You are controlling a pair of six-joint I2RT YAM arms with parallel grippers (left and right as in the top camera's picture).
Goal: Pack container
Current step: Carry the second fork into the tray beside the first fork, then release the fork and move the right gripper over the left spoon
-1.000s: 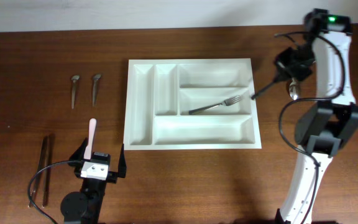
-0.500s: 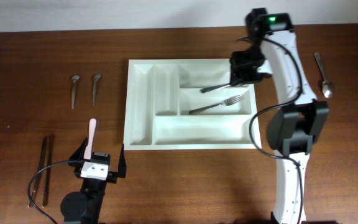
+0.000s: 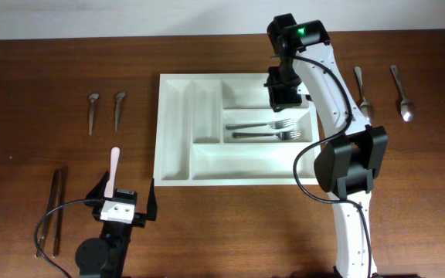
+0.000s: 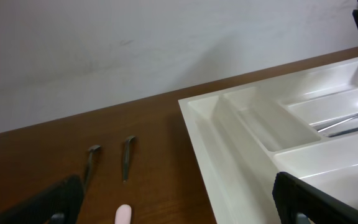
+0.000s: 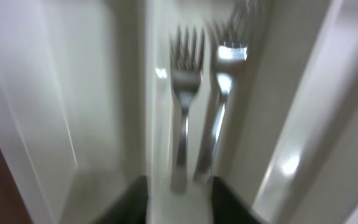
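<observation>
Two spoons (image 3: 399, 91) lie right of the container (image 3: 173, 131).

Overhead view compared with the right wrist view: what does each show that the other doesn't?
Only overhead: the whole white cutlery tray and two spoons lying beside it. Only right wrist: a blurred close-up of the fork tines, with its own dark jaws at the bottom edge. Both: two forks lying side by side in one compartment.
</observation>
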